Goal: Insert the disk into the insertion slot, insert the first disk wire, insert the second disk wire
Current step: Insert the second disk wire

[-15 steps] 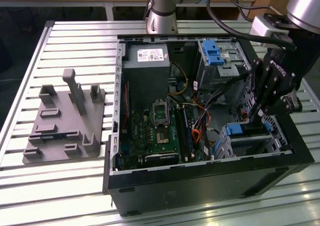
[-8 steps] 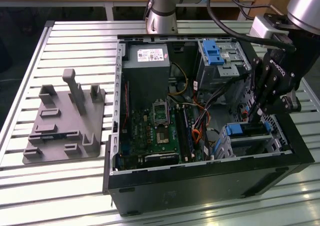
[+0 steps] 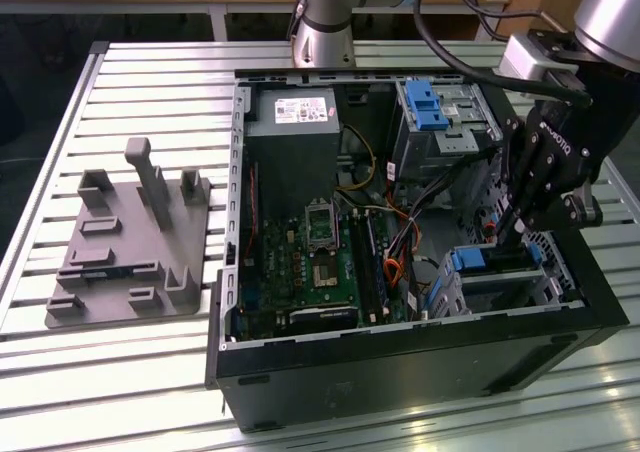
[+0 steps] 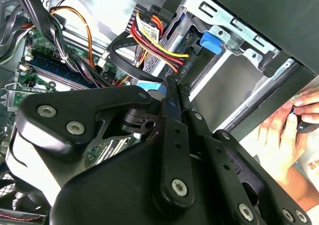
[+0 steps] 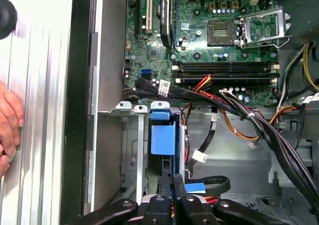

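Disk wires — black, red and yellow strands — are trailing across the open computer case [image 3: 400,362] toward the insertion slot [image 3: 500,282], which is sitting in the case's corner at the exterior view's right. Going left to right in that view: a grey fixture block [image 3: 130,242] is lying on the slatted surface [image 3: 100,392], the green motherboard [image 3: 320,262] is filling the case floor, and the hand [image 3: 512,234] is reaching down just above the slot. The disk [image 5: 163,135] is already sitting in the slot, its blue carrier showing. In the first wrist view the hand's fingers [image 5: 167,185] are lying nearly together — whether anything is pinched between them cannot be told. A person's hand [image 4: 289,130] is resting beside the case
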`<act>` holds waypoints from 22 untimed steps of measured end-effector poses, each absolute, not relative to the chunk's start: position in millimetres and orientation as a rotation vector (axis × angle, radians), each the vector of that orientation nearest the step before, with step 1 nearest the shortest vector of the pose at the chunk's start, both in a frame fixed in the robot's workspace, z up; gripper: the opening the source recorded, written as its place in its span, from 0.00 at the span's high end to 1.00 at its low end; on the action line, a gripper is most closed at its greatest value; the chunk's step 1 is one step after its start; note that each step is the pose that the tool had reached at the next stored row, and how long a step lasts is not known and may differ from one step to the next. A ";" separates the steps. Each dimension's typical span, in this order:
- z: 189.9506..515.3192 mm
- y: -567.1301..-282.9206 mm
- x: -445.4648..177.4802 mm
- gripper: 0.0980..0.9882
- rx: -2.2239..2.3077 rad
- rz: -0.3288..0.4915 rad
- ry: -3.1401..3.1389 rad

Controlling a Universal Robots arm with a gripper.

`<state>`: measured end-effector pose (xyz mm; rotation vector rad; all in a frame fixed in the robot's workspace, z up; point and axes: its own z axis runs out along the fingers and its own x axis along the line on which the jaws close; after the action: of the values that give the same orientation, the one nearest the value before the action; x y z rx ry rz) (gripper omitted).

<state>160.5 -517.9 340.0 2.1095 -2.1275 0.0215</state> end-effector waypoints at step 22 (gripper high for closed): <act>334.2 -520.6 160.5 0.95 2.109 0.022 -2.127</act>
<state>160.5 -520.6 334.2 2.1094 -2.1275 0.0217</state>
